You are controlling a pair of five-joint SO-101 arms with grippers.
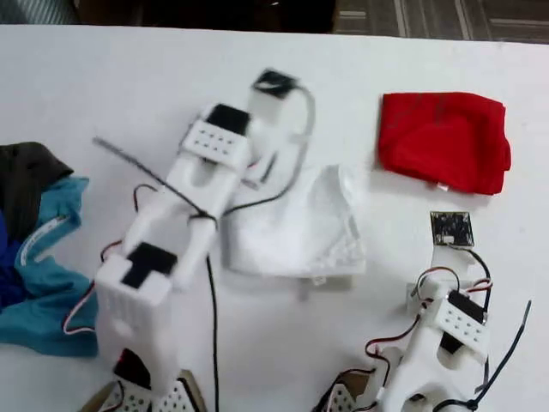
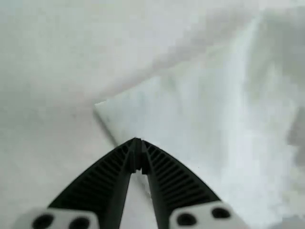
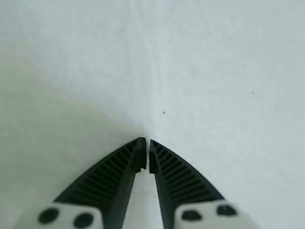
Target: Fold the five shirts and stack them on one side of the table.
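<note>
A white shirt (image 1: 296, 227) lies partly folded in the middle of the table (image 1: 120, 77). The left arm (image 1: 202, 184) stretches along its left side to its far-left corner. In the left wrist view my left gripper (image 2: 138, 143) is shut right at the edge of the white shirt (image 2: 214, 124), apparently pinching that edge. A folded red shirt (image 1: 442, 142) lies at the far right. The right arm (image 1: 450, 322) stands at the near right, in front of the red shirt. My right gripper (image 3: 145, 143) is shut over bare table with nothing in it.
A loose pile of unfolded shirts, one black (image 1: 26, 172) and one teal (image 1: 47, 283) with a blue one (image 1: 7, 257) at the edge, lies at the table's left side. Cables (image 1: 210, 300) hang from both arms. Bare table lies between the white shirt and the right arm.
</note>
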